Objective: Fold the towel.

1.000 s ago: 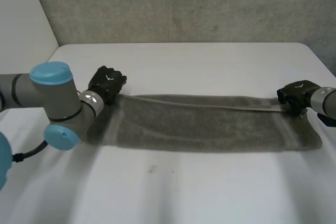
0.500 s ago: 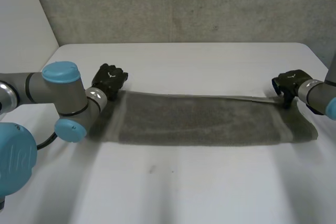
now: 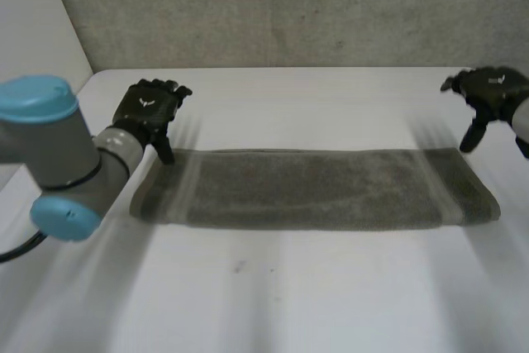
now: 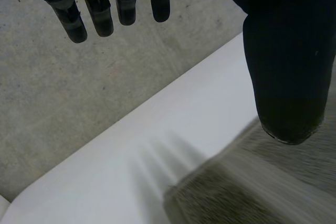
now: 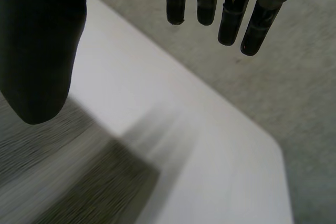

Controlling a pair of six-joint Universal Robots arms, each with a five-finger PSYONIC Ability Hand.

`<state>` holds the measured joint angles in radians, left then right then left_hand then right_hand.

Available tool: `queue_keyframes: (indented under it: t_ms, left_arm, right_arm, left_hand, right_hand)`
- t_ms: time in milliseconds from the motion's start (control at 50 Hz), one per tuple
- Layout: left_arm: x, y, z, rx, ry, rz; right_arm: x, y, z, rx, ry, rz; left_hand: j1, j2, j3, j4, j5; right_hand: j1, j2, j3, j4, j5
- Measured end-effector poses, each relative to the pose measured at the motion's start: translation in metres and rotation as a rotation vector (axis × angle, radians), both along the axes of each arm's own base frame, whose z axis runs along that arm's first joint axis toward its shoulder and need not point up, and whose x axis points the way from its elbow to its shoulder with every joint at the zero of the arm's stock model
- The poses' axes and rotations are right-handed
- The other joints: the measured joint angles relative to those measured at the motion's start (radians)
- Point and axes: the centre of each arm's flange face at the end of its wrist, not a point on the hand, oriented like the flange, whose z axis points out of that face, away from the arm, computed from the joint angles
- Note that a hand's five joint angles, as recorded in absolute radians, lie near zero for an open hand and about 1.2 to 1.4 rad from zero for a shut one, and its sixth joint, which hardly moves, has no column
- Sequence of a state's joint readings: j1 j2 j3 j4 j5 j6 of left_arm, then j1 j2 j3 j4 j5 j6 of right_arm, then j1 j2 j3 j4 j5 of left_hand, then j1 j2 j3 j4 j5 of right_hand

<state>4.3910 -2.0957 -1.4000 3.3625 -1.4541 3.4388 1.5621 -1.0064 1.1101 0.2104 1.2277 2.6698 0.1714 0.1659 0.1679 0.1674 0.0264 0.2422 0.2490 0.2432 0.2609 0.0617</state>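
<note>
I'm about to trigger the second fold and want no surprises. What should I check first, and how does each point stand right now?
1. Left hand open, holding nothing: ok.
2. Right hand open, holding nothing: ok.
3. Towel lying flat as one long strip: ok.
4. Whole towel on the table: ok.
5. Folded layers matched edge to edge: cannot tell.
6. Both hands lifted off the far corners: cannot tell.

place: test lab (or workshop) | signs: plain white table (image 3: 331, 97), rough concrete wall (image 3: 289, 6) behind it
</note>
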Motion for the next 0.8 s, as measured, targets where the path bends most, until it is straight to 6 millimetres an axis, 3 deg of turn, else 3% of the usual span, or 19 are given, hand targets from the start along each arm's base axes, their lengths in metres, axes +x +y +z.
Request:
queue_keyframes:
  t_ms: [140, 260, 360, 500, 740, 800]
  left_arm:
    - [0.009, 0.042, -0.011, 0.013, 0.033, -0.008]
    - [0.009, 0.061, -0.020, -0.004, 0.060, -0.025]
    - [0.006, 0.066, -0.021, -0.023, 0.068, -0.037]
    - [0.005, 0.065, -0.020, -0.030, 0.070, -0.039]
    - [0.006, 0.065, -0.020, -0.027, 0.069, -0.038]
    - [0.006, 0.066, -0.021, -0.027, 0.069, -0.038]
  right_arm:
    - [-0.015, 0.041, -0.035, 0.067, 0.092, 0.017]
    - [-0.032, 0.059, -0.063, 0.072, 0.160, -0.003]
    - [-0.041, 0.061, -0.081, 0.065, 0.184, -0.016]
    - [-0.048, 0.053, -0.100, 0.065, 0.184, -0.020]
    - [-0.051, 0.049, -0.102, 0.065, 0.156, 0.006]
    - [-0.049, 0.050, -0.102, 0.064, 0.149, 0.021]
  left_hand:
    - [0.000, 0.000, 0.000, 0.000, 0.000]
    - [0.000, 0.000, 0.000, 0.000, 0.000]
    - [0.000, 0.000, 0.000, 0.000, 0.000]
    - [0.000, 0.000, 0.000, 0.000, 0.000]
    - [0.000, 0.000, 0.000, 0.000, 0.000]
    - [0.000, 0.000, 0.000, 0.000, 0.000]
  right_hand:
    - [0.020, 0.009, 0.013, 0.008, 0.015]
    - [0.228, 0.222, 0.233, 0.213, 0.247]
    - [0.288, 0.279, 0.285, 0.264, 0.300]
    - [0.595, 0.592, 0.595, 0.573, 0.598]
    - [1.079, 1.061, 1.078, 1.060, 1.087]
    - [1.085, 1.063, 1.102, 1.082, 1.102]
